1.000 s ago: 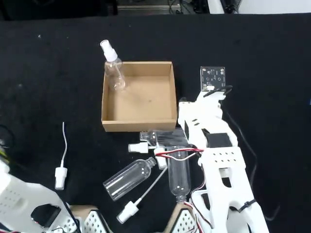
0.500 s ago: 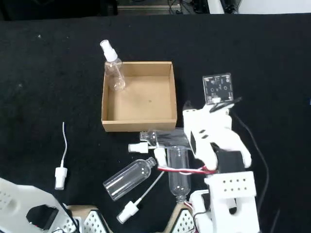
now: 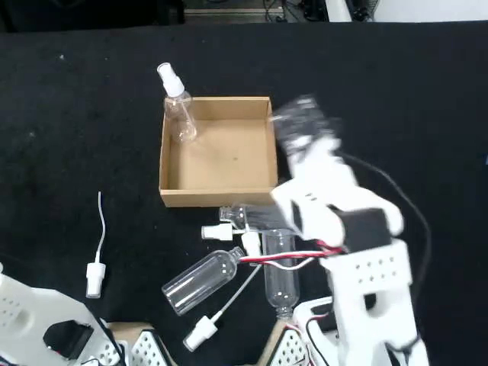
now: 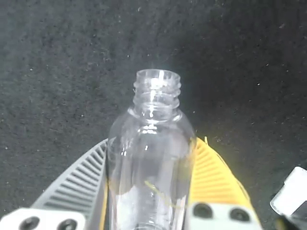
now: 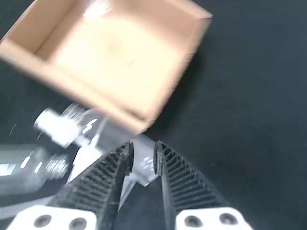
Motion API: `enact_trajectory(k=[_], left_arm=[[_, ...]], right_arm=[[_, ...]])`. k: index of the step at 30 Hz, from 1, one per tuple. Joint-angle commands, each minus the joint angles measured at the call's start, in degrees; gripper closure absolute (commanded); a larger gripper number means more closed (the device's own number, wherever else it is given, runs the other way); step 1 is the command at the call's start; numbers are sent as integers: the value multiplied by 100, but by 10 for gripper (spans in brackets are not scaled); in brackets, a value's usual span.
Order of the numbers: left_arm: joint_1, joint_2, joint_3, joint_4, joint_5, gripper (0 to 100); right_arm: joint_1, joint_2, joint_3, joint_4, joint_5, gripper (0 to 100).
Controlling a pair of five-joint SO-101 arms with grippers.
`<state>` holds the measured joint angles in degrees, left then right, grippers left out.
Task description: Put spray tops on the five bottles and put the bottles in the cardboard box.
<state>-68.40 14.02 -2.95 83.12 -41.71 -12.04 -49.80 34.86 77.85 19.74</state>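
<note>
In the left wrist view my left gripper [image 4: 151, 143] is shut on a clear uncapped bottle [image 4: 152, 124], whose neck points away over the black cloth. The cardboard box [image 3: 217, 191] stands mid-table, with one capped bottle [image 3: 179, 114] leaning at its far left corner. An uncapped bottle [image 3: 244, 216] [image 5: 67, 125] lies just in front of the box. My right gripper [image 5: 143, 158] hangs beside that bottle with its jaws nearly together and empty. Two uncapped bottles [image 3: 202, 280] [image 3: 280, 267] lie nearer the arms.
Loose spray tops with tubes lie at the left [image 3: 94, 274] and near the front [image 3: 201, 332]; another [image 3: 216, 231] sits by the lying bottles. A red and white cable [image 3: 282, 261] crosses one bottle. The black cloth [image 3: 91, 137] spreads wide on the left and far side.
The right arm's wrist has swung left toward the box's near right corner, while its fingers rose and moved toward the box. The left arm's gripper rose slightly. The bottles and box stayed put.
</note>
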Motion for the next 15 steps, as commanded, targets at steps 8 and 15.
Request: enact_trajectory(k=[8,15], left_arm=[[-1156,246,-804,-765,26,971],[-1622,677,-1402,-756,44,971]], right_arm=[[-3385,1824,-1543,132,-888,941],[-4545,3451,-1543,-1538,-2110,940]])
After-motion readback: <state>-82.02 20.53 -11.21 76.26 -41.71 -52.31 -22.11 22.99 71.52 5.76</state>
